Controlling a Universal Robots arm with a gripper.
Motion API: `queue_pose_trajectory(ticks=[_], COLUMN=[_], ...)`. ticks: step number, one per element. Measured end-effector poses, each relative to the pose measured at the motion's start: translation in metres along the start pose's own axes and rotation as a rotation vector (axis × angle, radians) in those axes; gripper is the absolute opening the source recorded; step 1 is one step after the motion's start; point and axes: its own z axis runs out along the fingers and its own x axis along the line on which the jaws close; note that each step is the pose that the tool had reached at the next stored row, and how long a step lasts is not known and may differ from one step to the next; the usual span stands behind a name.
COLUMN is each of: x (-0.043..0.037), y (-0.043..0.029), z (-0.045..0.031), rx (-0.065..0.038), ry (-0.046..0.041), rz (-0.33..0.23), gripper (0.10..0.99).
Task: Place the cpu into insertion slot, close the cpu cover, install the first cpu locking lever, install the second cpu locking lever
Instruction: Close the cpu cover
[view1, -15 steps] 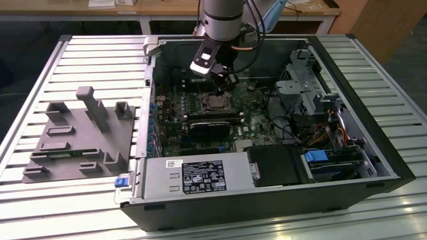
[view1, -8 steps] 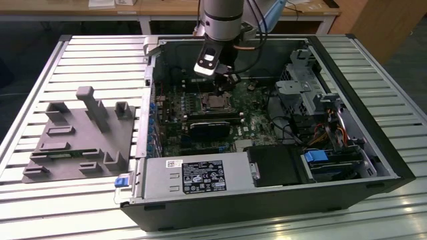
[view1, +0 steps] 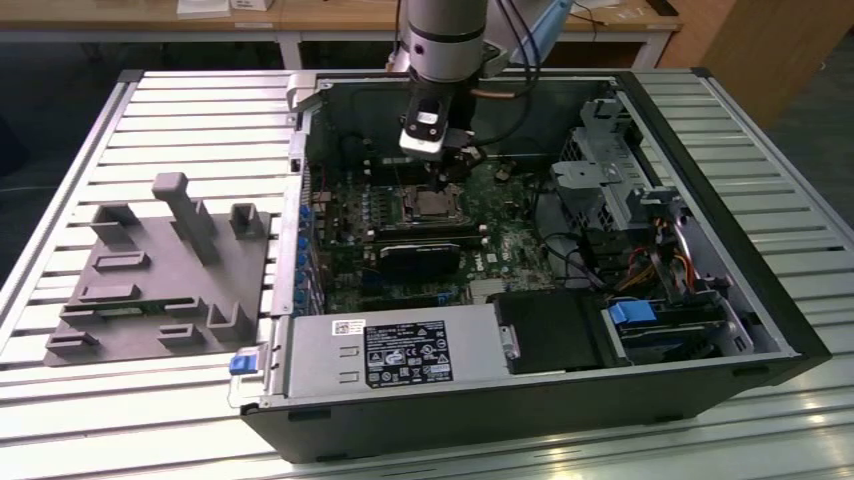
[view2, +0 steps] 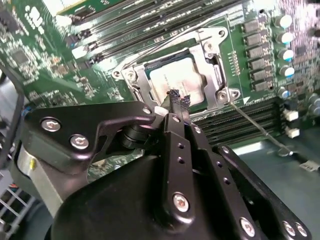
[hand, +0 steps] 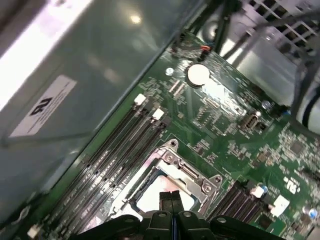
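Jaws closed together hang over the edge of the cpu (view2: 186, 75), framed by the lowered cpu cover (view2: 139, 82).

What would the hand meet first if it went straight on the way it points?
Most likely the cpu, near its edge: in the second wrist view the shut hand points at that spot. Depth is unclear, so the rim of the cover beside it could come first.

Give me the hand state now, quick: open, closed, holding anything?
Hand: closed, fingertips together with nothing seen between them, tips just over the cpu.
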Motion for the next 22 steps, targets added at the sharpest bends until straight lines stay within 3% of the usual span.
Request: queue_pose_trajectory(ticks=[22], x=[0.0000], y=[0.0000], z=[0.0010], rx=[-0.014], ry=[0.0091], rz=[-0.400], gripper=[0.102])
